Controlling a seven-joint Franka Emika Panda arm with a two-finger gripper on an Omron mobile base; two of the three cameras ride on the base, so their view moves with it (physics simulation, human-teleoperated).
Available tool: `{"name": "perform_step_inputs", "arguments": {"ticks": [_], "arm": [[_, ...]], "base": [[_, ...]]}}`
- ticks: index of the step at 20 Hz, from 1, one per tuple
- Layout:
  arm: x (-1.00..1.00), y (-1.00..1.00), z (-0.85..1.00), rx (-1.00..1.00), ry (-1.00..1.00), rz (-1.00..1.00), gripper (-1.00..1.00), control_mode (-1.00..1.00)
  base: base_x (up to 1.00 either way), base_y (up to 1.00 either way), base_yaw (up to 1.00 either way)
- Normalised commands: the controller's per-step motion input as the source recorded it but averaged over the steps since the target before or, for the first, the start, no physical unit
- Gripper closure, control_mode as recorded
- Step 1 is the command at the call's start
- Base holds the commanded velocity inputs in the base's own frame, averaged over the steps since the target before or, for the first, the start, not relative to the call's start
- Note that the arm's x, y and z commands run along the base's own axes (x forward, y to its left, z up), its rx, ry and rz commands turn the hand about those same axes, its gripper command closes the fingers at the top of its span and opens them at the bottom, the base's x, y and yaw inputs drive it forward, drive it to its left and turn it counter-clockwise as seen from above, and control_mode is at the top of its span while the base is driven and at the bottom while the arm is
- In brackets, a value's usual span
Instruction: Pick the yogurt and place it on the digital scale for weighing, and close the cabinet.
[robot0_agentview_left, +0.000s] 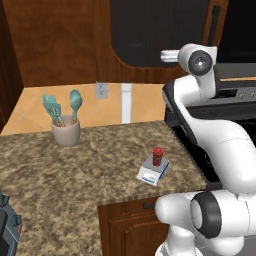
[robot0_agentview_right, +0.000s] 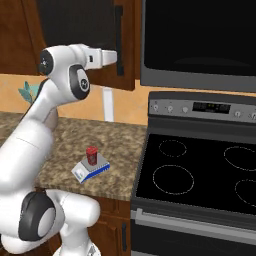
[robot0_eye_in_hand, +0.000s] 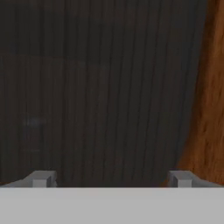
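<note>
The red yogurt (robot0_agentview_left: 158, 156) (robot0_agentview_right: 91, 154) stands upright on the grey plate of the digital scale (robot0_agentview_left: 150, 174) (robot0_agentview_right: 81, 172), near the counter's front right edge. High above it, my gripper (robot0_eye_in_hand: 110, 179) (robot0_agentview_right: 115, 58) is open with nothing between its widely spread fingertips (robot0_eye_in_hand: 41, 178). It faces the cabinet (robot0_agentview_left: 160, 30) (robot0_agentview_right: 127, 75) from very close. The hand view shows the door's dark ribbed panel (robot0_eye_in_hand: 96, 87) and its wooden frame (robot0_eye_in_hand: 210, 109) on the right. The dark bar handle (robot0_agentview_left: 215, 22) (robot0_agentview_right: 119, 40) is just beyond the hand. How far the door is shut I cannot tell.
A grey utensil cup with teal spatulas (robot0_agentview_left: 66, 131) stands at the back left of the granite counter (robot0_agentview_left: 75, 175). The black stove (robot0_agentview_right: 200, 175) adjoins the counter on the right, with a microwave (robot0_agentview_right: 200, 40) above it. A low drawer cabinet (robot0_agentview_left: 130, 220) is under the counter.
</note>
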Motion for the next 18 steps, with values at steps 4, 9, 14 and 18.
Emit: {"name": "perform_step_inputs", "arguments": {"ticks": [4, 9, 14, 18], "arm": [[1.0, -0.31, -0.07, 0.07, 0.0, 0.09, -1.0, -1.0], [0.93, -0.2, -0.22, 0.03, -0.04, 0.08, -1.0, -1.0], [0.99, -0.05, -0.29, 0.0, -0.05, 0.05, -1.0, -1.0], [0.28, -0.13, -0.18, 0.06, 0.07, 0.04, -1.0, -1.0]], "base": [[0.0, 0.0, 0.0], [0.0, 0.0, 0.0], [0.0, 0.0, 0.0], [0.0, 0.0, 0.0]]}}
